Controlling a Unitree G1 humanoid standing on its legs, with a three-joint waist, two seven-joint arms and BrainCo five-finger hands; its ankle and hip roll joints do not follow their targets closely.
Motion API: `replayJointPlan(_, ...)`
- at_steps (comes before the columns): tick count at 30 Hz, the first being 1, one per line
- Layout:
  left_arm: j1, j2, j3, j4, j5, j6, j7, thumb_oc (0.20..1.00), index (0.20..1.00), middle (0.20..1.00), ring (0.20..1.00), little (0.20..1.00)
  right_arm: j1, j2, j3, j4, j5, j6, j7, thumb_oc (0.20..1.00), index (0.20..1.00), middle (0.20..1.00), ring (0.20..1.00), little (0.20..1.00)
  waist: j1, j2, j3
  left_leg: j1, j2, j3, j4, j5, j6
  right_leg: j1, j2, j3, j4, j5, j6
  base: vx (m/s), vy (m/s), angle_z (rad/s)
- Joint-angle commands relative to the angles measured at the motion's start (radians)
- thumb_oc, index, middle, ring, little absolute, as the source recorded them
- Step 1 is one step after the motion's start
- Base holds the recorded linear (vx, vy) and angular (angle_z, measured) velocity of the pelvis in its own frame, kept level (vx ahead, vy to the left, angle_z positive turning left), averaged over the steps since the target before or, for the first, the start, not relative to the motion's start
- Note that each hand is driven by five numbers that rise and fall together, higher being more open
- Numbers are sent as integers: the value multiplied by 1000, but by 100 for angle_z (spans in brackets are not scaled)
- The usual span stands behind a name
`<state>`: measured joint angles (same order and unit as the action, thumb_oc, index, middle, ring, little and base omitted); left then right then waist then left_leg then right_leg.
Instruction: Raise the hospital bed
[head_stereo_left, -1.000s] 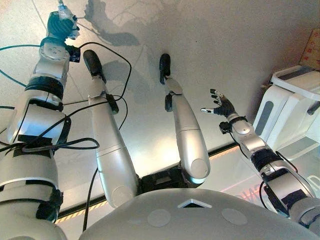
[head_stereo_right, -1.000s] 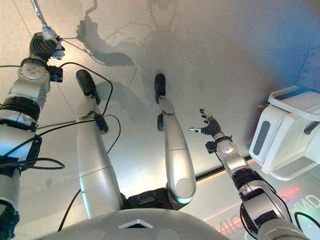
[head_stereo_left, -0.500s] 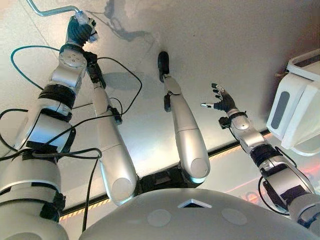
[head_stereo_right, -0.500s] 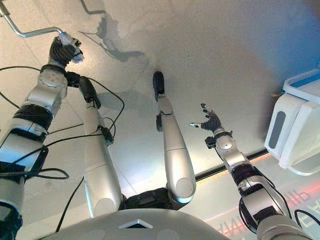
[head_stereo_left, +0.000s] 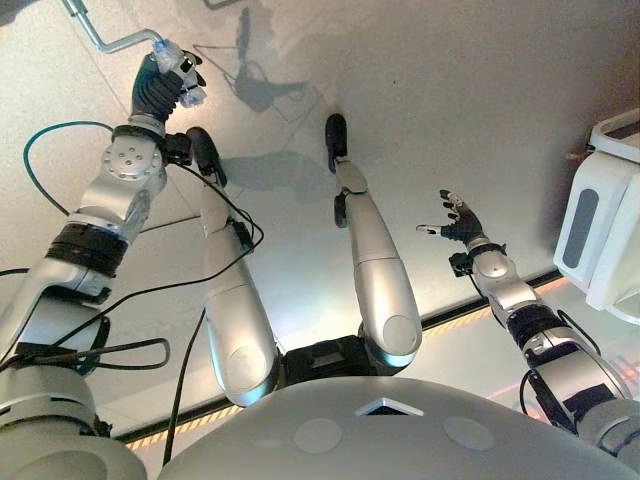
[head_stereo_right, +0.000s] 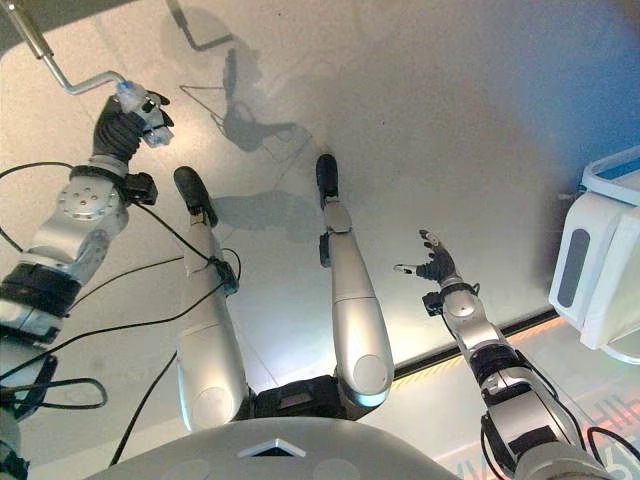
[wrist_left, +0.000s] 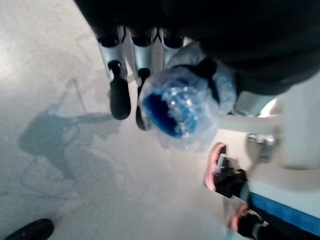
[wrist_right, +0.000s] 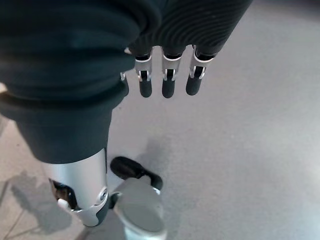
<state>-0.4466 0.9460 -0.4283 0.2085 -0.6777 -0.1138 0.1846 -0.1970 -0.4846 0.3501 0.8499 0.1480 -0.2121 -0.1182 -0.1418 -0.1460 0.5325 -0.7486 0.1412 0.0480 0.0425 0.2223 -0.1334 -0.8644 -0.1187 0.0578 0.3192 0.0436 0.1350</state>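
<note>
Left hand (head_stereo_left: 160, 85) clenched round the wrapped grip of the bed's crank handle (head_stereo_left: 110, 42), whose shaft runs up-left away from it; right hand (head_stereo_left: 458, 220) relaxed, well apart.

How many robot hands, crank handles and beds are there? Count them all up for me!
Robot hands: 2, the left hand curled round the crank, the right hand open over the floor
Crank handles: 1, the crank handle with a wrapped grip
Hospital beds: 1, the hospital bed in front of the robot
Total: 4
</note>
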Motion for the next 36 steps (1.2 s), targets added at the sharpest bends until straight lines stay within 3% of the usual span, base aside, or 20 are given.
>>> replayJointPlan(1,57,-26,-34,-299,5,-125,-140,200,200,200,200,200,83,-65,-48,-1,-14,-1,0,1000,1000,1000,1000,1000,-9,69,-13,-64,40,-64,125,-59,-25,-29,-15,16,-28,70,70,-7,54,24)
replayJointPlan(5,154,68,28,-369,-14,-126,-172,200,200,200,200,200,88,-59,-59,36,-15,-3,11,1000,1000,1000,1000,1000,19,78,-13,-98,15,-76,164,-79,-17,-1,-55,-6,-70,95,81,-18,103,23)
replayJointPlan(10,195,110,55,-391,-18,-127,-186,200,200,200,200,200,85,-58,-65,61,-14,-6,19,1000,1000,1000,1000,1000,37,80,-13,-127,-2,-83,203,-97,-13,21,-81,-17,-93,107,87,-16,103,17)
replayJointPlan(11,241,134,91,-373,-10,-125,-196,200,200,200,200,200,81,-50,-72,92,-17,-5,30,1000,1000,1000,1000,1000,56,81,-13,-159,-22,-93,259,-123,-8,58,-111,-37,-125,119,96,-10,158,23)
replayJointPlan(20,244,114,162,-221,92,-116,-162,200,200,200,200,200,80,-38,-71,89,-8,-5,52,1000,1000,1000,1000,1000,90,55,-13,-261,-60,-129,395,-193,2,123,-165,-87,-195,141,114,8,97,23)
replayJointPlan(24,158,50,205,-12,185,-91,-98,200,200,200,200,200,71,-18,-68,76,5,2,61,1000,1000,1000,1000,1000,103,13,-13,-360,-88,-170,535,-263,20,161,-186,-111,-238,150,126,72,100,7)
replayJointPlan(25,128,33,205,41,205,-84,-78,200,200,200,200,200,69,-15,-64,79,9,2,63,1000,1000,1000,1000,1000,113,6,-13,-361,-79,-177,568,-311,19,186,-177,-116,-245,131,125,45,42,15)
replayJointPlan(26,122,34,204,41,205,-85,-78,200,200,200,200,200,66,-15,-67,78,9,2,63,1000,1000,1000,1000,1000,105,5,-13,-379,-93,-176,558,-274,24,166,-188,-115,-241,150,127,130,48,23)
replayJointPlan(27,72,26,196,85,222,-71,-74,200,200,200,200,200,64,-10,-61,64,15,5,65,1000,1000,1000,1000,1000,117,-10,-13,-384,-83,-189,603,-330,22,193,-175,-122,-256,129,127,54,67,25)
replayJointPlan(32,-81,-15,144,267,253,-47,-46,200,200,200,200,200,42,4,-46,53,40,11,69,1000,1000,1000,1000,1000,114,-49,-13,-421,-87,-205,665,-359,27,200,-170,-136,-267,126,127,63,54,12)
replayJointPlan(34,-196,-41,90,423,247,-32,-40,200,200,200,200,200,20,8,-24,47,57,12,73,1000,1000,1000,1000,1000,101,-75,-13,-426,-84,-204,681,-372,31,201,-166,-134,-275,125,127,30,69,-6)
replayJointPlan(36,-198,-41,88,424,247,-33,-40,200,200,200,200,200,20,8,-24,47,57,12,73,1000,1000,1000,1000,1000,102,-75,-13,-427,-84,-204,681,-372,31,200,-166,-134,-275,125,127,14,23,-9)
